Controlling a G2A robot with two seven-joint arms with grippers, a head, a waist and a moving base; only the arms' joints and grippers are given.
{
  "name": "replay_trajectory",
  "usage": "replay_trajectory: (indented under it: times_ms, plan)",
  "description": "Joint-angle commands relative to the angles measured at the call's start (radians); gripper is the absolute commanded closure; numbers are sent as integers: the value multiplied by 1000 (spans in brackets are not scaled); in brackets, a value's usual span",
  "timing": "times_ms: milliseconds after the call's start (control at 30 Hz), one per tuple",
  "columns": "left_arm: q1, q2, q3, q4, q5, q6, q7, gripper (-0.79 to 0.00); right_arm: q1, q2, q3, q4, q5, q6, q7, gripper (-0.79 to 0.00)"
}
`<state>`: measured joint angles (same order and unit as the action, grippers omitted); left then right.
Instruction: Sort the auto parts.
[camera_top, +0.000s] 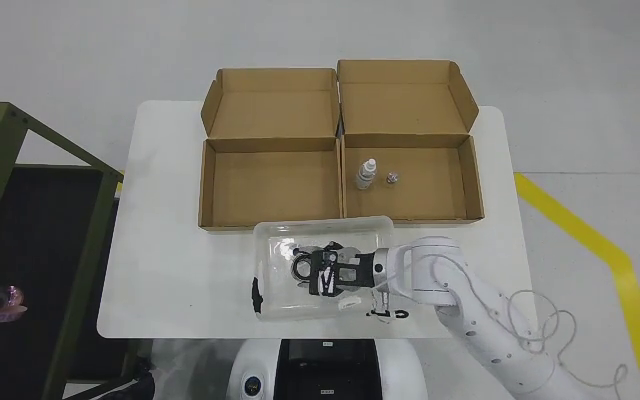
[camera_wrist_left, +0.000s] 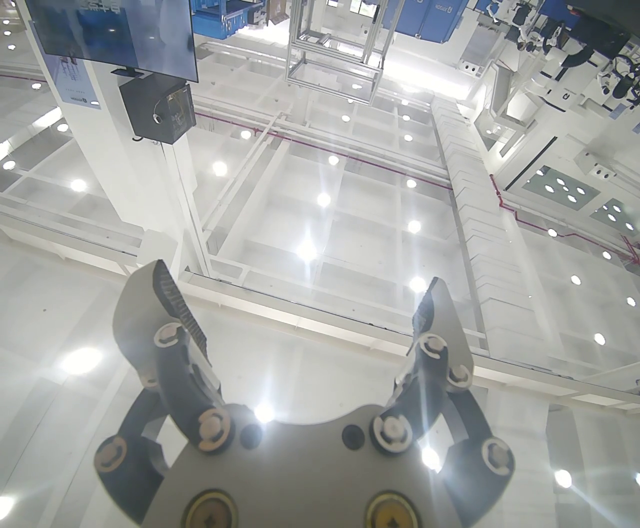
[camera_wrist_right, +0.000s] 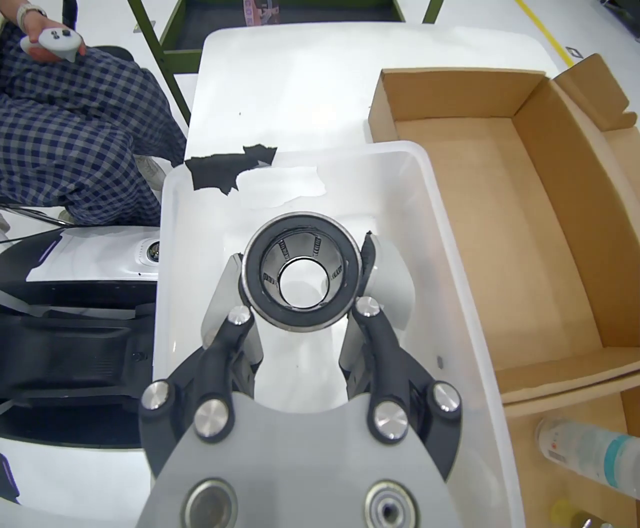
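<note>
The right gripper (camera_wrist_right: 302, 256) squeezes a round metal bearing (camera_wrist_right: 300, 318) over the clear plastic bin (camera_wrist_right: 441, 300). The left gripper (camera_wrist_left: 297, 278) has its jaws spread wide, holding nothing.

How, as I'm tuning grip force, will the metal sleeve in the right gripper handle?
Probably heavy for its size: the sleeve looks like metal. Its smooth round wall may slip in the right gripper. Laid on its side, it would likely roll.

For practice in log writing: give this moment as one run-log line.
right end effector: shut on bearing over bin | left end effector: open, empty, facing ceiling | box: holds bottle
</note>
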<state>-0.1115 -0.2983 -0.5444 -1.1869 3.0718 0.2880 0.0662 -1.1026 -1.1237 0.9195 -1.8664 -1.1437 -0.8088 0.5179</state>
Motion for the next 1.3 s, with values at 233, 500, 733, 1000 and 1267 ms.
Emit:
replay_trajectory:
  times_ms: [233, 500, 733, 1000, 1267]
  plan:
    - [0, 0, 0, 0, 0, 0, 0, -785, -44, 27, 143, -60, 74, -2, -41, 0]
    - [0, 0, 0, 0, 0, 0, 0, -785, -78, 45, 247, -66, 144, -16, -81, 0]
    - [0, 0, 0, 0, 0, 0, 0, -785, -100, 54, 298, -67, 207, -23, -108, 0]
    - [0, 0, 0, 0, 0, 0, 0, -785, -104, 62, 330, -55, 271, -28, -124, 0]
    - [0, 0, 0, 0, 0, 0, 0, -785, -104, 66, 343, -43, 323, -20, -133, 0]
